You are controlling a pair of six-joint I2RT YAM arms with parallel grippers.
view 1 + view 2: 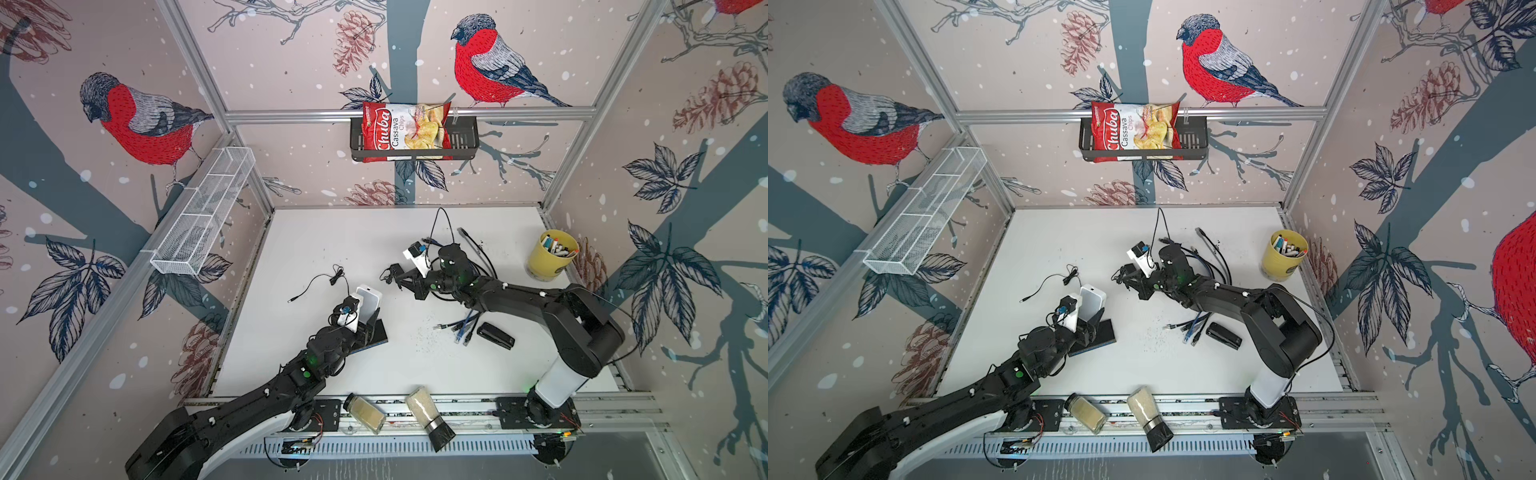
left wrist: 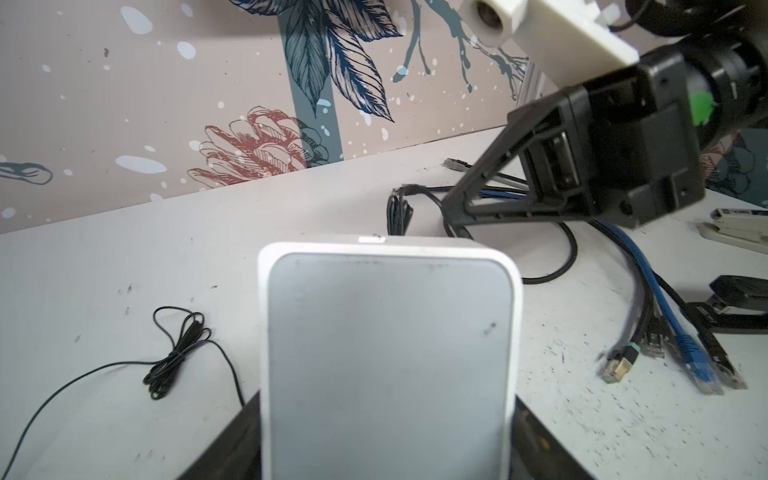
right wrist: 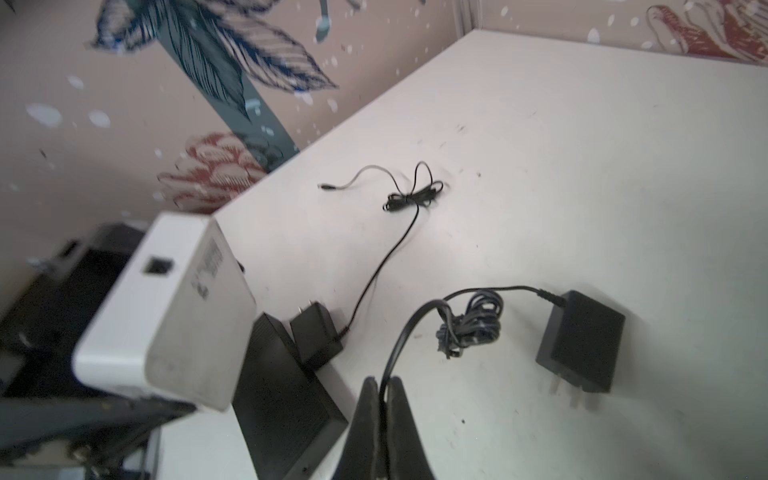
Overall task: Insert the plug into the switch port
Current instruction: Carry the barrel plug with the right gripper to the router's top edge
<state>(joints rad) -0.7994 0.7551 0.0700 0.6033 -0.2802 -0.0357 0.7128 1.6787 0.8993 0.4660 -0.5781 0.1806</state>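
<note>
Approach step: left gripper (image 1: 367,321) clamps the white box (image 1: 368,300), right gripper (image 3: 384,411) pinches the black cable (image 3: 469,322); next, line up with the port (image 3: 158,266).

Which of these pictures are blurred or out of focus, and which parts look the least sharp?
Right wrist view: the white switch near the lens and the wall are soft; the black adapter is clearer. Left wrist view: the right gripper looks fairly clear, and the white switch is sharp there. Both top views: sharp over the table, evenly lit.
</note>
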